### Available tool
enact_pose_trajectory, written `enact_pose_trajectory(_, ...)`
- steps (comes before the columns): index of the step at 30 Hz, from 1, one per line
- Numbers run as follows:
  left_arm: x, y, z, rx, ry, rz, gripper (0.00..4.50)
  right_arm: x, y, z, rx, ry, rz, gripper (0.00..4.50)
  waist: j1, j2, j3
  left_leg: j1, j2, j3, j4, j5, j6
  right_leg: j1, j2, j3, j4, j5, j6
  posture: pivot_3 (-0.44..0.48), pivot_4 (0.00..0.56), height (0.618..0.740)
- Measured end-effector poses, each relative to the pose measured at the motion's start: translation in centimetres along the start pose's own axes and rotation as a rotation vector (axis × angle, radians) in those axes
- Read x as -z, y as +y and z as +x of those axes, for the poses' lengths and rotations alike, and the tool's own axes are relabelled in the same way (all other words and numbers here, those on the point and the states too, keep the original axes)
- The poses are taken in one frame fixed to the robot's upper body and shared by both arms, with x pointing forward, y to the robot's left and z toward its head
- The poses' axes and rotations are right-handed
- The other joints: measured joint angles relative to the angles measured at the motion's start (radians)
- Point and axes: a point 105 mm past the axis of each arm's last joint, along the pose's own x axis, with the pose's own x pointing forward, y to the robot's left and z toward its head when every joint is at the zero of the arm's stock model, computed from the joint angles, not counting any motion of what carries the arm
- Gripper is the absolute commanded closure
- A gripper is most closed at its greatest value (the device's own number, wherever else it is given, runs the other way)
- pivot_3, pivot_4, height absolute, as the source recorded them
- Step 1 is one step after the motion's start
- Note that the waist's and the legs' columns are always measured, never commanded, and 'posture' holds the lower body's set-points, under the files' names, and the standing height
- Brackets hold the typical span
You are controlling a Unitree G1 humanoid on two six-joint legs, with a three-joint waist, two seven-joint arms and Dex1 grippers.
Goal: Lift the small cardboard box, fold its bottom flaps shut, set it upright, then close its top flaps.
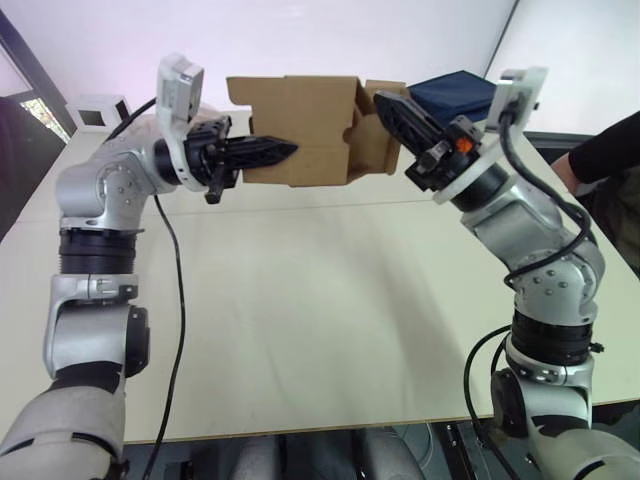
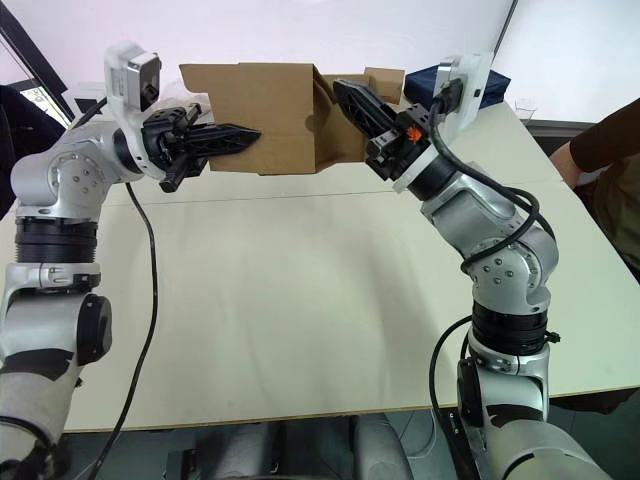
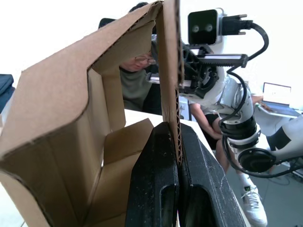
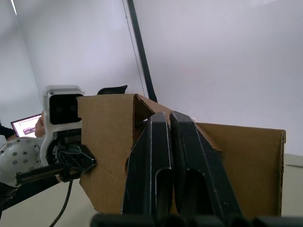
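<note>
The small cardboard box is held in the air above the far edge of the table, between the two arms, touching nothing below it. On its left side, the left gripper is clenched on one of the box's side walls; in the left wrist view the corrugated edge of that panel runs straight down between the two black fingers, and the carton beyond it gapes open, its inner flaps loose. On the right side, the right gripper has its fingers drawn together and pushed in at the box's open end, among the flaps there; whether it pinches a flap or merely presses against one I cannot tell. Beyond the box, at the far right corner, lies a dark blue bag, and a person's sleeve reaches the right edge.

The risk, as I judge it, is that the left grasp holds only a single thin wall: a firm push from the right could twist the carton about that pinch, crease the panel, or slip it free to fall onto the table.
</note>
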Motion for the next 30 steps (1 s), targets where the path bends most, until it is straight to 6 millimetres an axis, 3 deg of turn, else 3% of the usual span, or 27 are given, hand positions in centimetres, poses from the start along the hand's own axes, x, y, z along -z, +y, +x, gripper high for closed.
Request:
enact_pose_trajectory(19, 0.7, -0.8, 0.9, 0.023, -0.028, -0.034, 4.5, 1.8, 1.6, 1.1, -0.094, 0.038, 0.053, 4.41, -0.016, 0.0, 0.0, 0.0, 0.0, 0.0, 0.0, 0.0, 0.0, 0.0, 0.0, 0.0, 0.0, 0.0, 0.0, 0.0, 0.15, 0.74)
enact_pose_trajectory(30, 0.8, -0.7, 0.8, 0.017, -0.031, -0.054, 4.5, 1.8, 1.8, 0.8, -0.11, 0.053, 0.052, 4.41, -0.015, 0.0, 0.0, 0.0, 0.0, 0.0, 0.0, 0.0, 0.0, 0.0, 0.0, 0.0, 0.0, 0.0, 0.0, 0.0, 0.15, 0.74)
